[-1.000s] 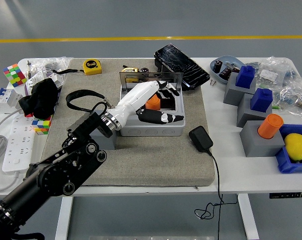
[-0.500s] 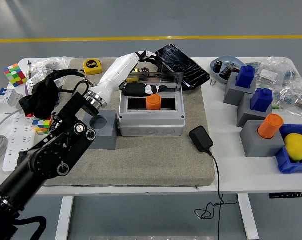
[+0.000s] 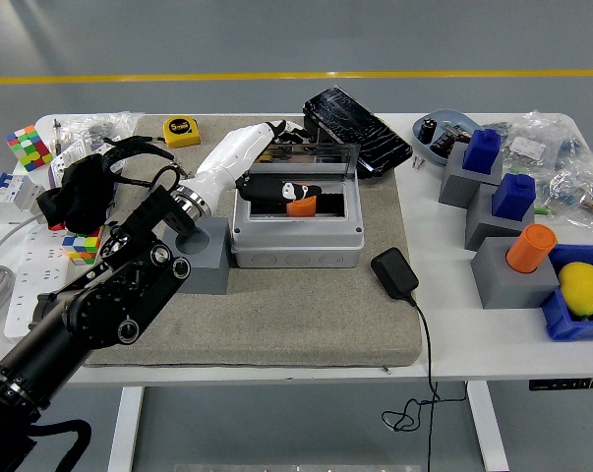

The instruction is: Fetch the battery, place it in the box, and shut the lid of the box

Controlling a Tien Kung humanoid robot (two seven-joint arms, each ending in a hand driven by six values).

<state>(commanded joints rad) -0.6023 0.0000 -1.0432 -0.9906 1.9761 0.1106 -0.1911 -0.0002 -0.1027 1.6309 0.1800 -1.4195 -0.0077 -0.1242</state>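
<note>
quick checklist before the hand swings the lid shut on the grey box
1. Orange cylindrical battery inside the grey plastic box: ok.
2. Clear hinged lid shut: not ok, it stands raised at the back.
3. Left hand on the lid: cannot tell, it reaches over the box opening.
4. Box rim free of the black charger: ok, it lies apart to the right.
5. Right arm clear: ok, not in view.

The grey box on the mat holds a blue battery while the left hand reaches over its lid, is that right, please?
Not quite: in the head view the battery in the grey box is orange, not blue. The left hand does reach over the lid.
</note>
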